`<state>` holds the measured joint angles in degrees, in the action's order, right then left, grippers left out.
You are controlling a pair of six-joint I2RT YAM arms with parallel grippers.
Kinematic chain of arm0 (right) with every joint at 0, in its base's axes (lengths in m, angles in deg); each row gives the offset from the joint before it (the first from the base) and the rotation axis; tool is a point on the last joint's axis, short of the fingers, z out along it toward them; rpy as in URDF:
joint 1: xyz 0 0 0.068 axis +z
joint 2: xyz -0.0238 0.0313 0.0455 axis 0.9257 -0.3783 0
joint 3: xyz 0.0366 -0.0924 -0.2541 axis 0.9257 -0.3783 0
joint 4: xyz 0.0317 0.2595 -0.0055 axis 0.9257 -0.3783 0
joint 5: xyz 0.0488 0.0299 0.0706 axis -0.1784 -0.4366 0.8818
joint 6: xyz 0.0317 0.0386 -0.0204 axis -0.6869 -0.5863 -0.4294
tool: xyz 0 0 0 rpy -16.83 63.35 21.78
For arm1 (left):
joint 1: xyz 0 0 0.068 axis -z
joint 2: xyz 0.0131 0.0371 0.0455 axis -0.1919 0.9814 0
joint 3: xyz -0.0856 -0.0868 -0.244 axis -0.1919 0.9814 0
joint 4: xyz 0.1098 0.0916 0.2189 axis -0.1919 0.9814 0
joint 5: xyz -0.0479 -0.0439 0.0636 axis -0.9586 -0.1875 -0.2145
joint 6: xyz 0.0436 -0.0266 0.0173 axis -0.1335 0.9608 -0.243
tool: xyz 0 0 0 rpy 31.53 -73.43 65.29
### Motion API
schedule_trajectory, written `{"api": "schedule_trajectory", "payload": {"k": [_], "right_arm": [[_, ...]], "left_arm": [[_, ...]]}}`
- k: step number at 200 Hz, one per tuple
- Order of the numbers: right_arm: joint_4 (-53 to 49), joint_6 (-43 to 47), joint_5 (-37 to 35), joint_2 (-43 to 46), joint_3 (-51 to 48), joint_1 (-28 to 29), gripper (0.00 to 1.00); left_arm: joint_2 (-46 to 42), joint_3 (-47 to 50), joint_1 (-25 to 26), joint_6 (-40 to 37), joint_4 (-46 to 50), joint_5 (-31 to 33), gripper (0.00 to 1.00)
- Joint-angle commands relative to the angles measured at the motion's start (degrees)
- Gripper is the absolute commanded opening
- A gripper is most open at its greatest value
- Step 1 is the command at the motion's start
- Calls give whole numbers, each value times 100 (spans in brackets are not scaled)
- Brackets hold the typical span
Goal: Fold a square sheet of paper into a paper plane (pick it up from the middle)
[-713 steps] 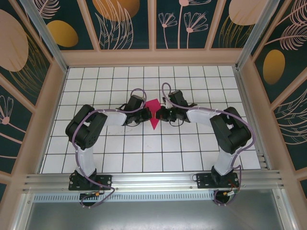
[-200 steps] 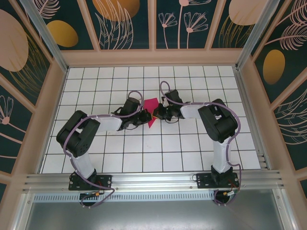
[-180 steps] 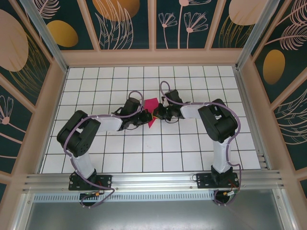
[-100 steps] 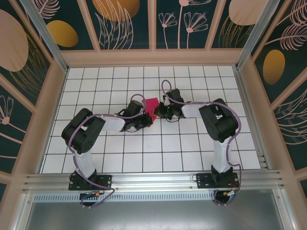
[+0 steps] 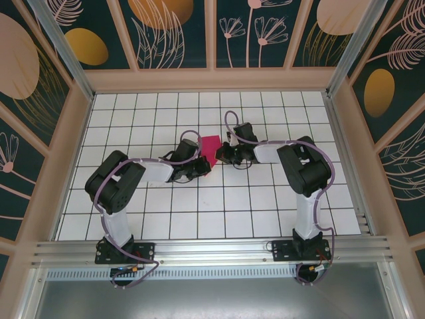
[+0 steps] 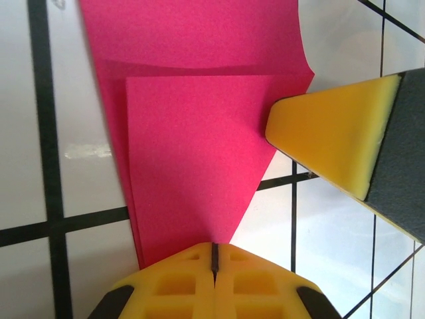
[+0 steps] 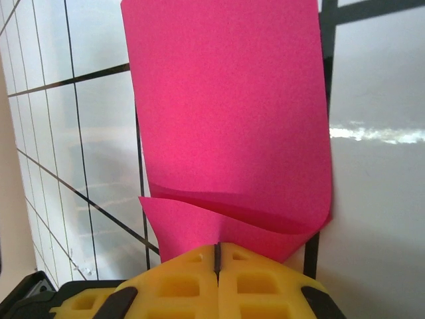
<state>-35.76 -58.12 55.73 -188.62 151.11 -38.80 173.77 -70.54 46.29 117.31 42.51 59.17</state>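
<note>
The square sheet of paper [image 5: 210,147] is magenta-pink and folded into layers, and it lies on the tiled floor between my two grippers. In the left wrist view the paper [image 6: 199,126] tapers to a point that runs into my left gripper [image 6: 214,251], whose jaws are shut on that tip. A yellow fingertip [image 6: 332,136] of the right gripper touches the paper's right edge there. In the right wrist view the paper [image 7: 226,113] has a curled flap along its near edge, and my right gripper [image 7: 216,251] is shut on that edge. From above, the left gripper [image 5: 202,165] sits below-left of the paper and the right gripper [image 5: 222,153] just to its right.
White tiles with black grid lines [image 5: 199,212] cover the floor. Wooden walls [image 5: 212,80] with dark floral panels close it in at the back and sides. A metal rail [image 5: 212,251] runs along the near edge with both arm bases on it.
The paper's long downward point has gone from the top view; a shorter squarish patch shows now, slightly farther back. The right arm's elbow swung left and both grippers stayed shut.
</note>
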Motion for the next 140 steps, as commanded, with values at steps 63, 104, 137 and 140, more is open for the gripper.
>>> {"api": "schedule_trajectory", "payload": {"k": [63,104,137,140], "right_arm": [[-389,115,-225,-184,173,12,0],[-306,180,-76,-128,229,12,0],[-85,322,214,191,203,85,0],[-97,340,220,220,199,101,0]], "left_arm": [[-213,181,2,-74,277,315,6],[-160,288,1,-15,297,298,5],[-153,350,-5,37,337,369,2],[-144,356,-6,46,341,381,2]]}}
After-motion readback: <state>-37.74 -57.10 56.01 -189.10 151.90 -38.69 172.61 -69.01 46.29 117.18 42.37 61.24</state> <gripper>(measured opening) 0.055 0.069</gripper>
